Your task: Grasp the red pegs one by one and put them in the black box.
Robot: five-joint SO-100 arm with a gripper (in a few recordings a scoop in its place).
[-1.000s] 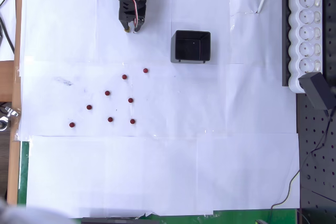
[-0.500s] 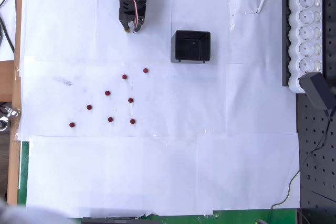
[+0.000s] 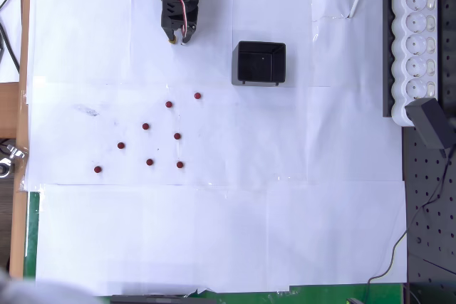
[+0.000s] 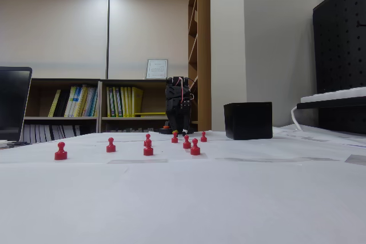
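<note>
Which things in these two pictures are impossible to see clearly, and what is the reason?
- Inside of the black box, fixed view: the low camera meets only its front wall.
- Claw opening, overhead view: the fingertips are too small; in the fixed view the arm is far off and dark.
- Red pegs, overhead view: mere dots, shape unreadable.
- Power strip, fixed view: cut by the right edge.

Overhead view: pegs (image 3: pixel 169 104) scattered left of table (image 3: pixel 214 240) centre, box (image 3: pixel 260 62) beyond them rightward, gripper (image 3: pixel 179 36) at far edge, power strip (image 3: pixel 419 33) along right edge.
</note>
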